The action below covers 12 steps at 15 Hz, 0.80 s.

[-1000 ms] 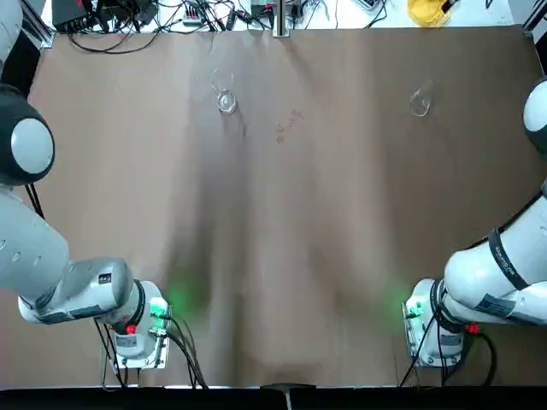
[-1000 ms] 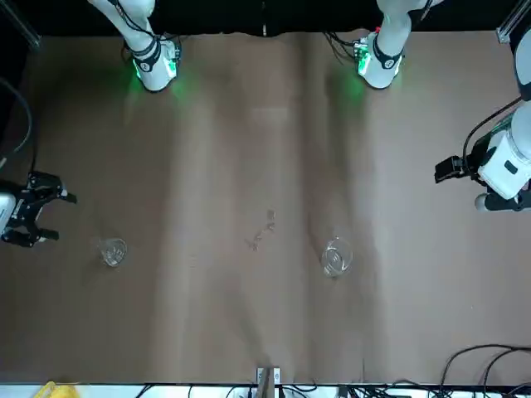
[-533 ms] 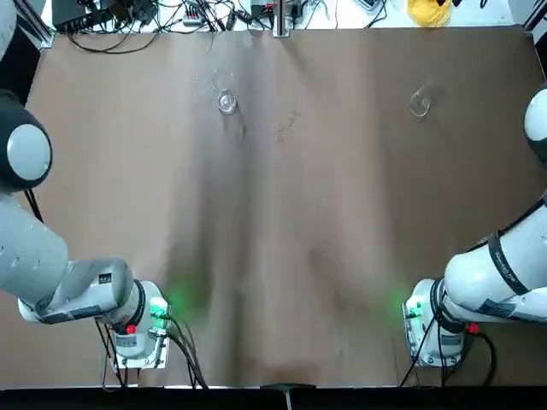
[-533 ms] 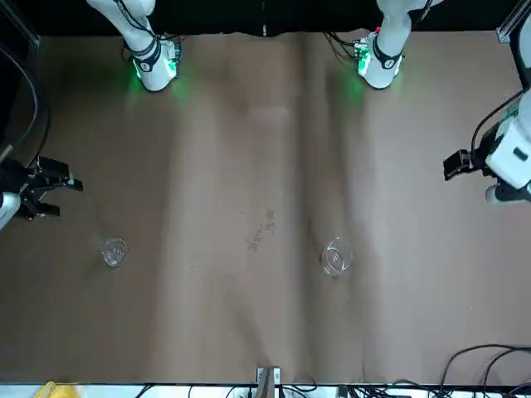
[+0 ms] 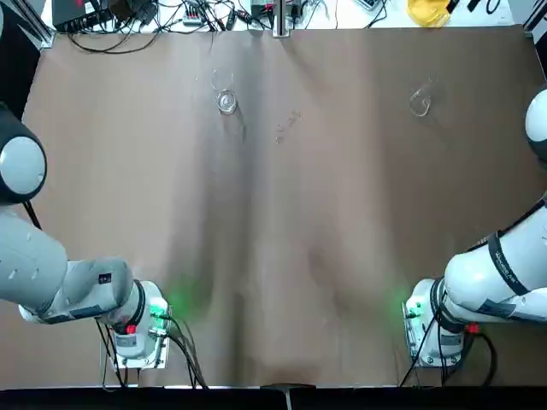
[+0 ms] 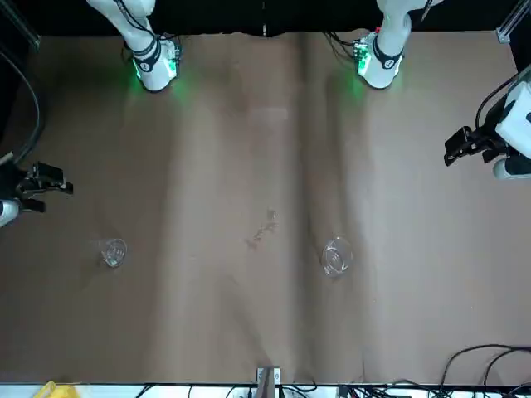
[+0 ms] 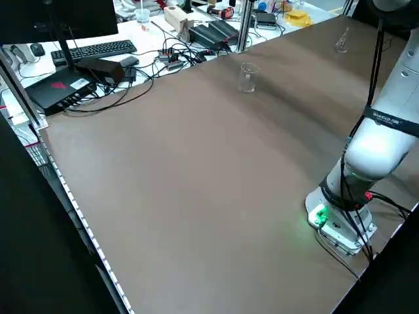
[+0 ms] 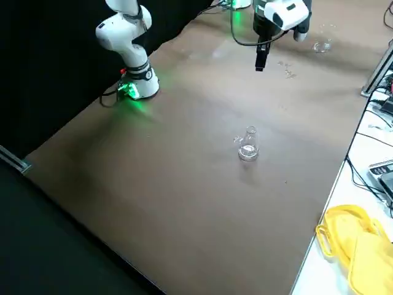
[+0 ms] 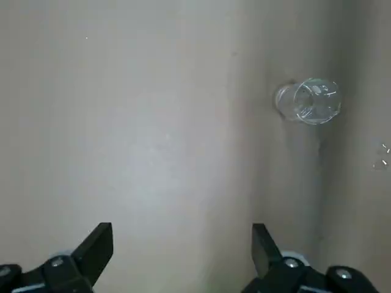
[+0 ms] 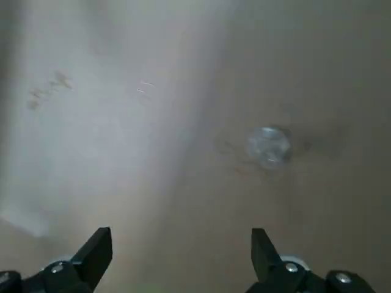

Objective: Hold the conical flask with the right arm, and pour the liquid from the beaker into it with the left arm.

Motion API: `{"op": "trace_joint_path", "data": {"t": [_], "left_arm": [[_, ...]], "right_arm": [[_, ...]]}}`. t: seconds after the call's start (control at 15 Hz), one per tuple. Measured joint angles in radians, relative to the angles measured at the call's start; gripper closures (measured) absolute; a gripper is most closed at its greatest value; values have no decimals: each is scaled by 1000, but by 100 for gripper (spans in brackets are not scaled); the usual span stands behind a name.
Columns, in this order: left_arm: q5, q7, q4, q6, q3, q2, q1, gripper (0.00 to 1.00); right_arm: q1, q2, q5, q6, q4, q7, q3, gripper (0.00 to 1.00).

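1. The left gripper (image 9: pixel 182 244) had its fingers (image 9: pixel 98 244) spread wide with nothing between them; it hung high over the robot's left edge of the table (image 5: pixel 282 256), and showed at the right border of the front view (image 6: pixel 463 148).
2. The right gripper (image 10: pixel 181 244) likewise had its fingers (image 10: pixel 261 244) spread wide and empty; it hung over the robot's right edge of the table, at the left border of the front view (image 6: pixel 41 178).
3. The beaker (image 5: pixel 226 102) stood upright on the far part of the table, toward the left arm's side; its wrist camera showed it ahead of the left gripper and well apart from it (image 9: pixel 308 101).
4. The conical flask (image 5: pixel 420 103) stood upright on the far part of the table, toward the right arm's side, well apart from the beaker; the right wrist camera showed it ahead of the right gripper and well apart (image 10: pixel 269 145).
5. Step in hand, as a judgement: neither vessel was held; whether the beaker or the flask contained liquid could not be determined; the scene therefore fitted either arms on approach to the glassware or arms drawn clear after both vessels were set down; no next move is prescribed.
6. Count: two arms; two grippers; one beaker; one conical flask; a few small marks (image 5: pixel 289 125) on the table surface between the vessels.
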Motion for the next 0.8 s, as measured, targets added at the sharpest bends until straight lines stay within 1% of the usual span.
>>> {"op": "trace_joint_path", "data": {"t": [0.07, 0.27, 0.47, 0.6, 0.8], "left_arm": [[0, 1, -1, 0, 0, 0, 0, 0], [0, 1, -1, 0, 0, 0, 2, 0], [0, 1, -1, -3, 0, 0, 4, 0], [0, 1, -1, -4, 0, 0, 4, 0], [0, 1, -1, -11, 0, -1, 4, 0]], "right_arm": [[14, -20, -70, -1, 1, 22, 0, 0], [37, -54, -85, -41, 1, 172, 1, 0], [80, -85, -90, -58, -7, 236, 0, 0], [113, -125, -100, -58, -41, 248, -5, 0], [146, -221, -104, -47, -136, 256, -15, 0]]}}
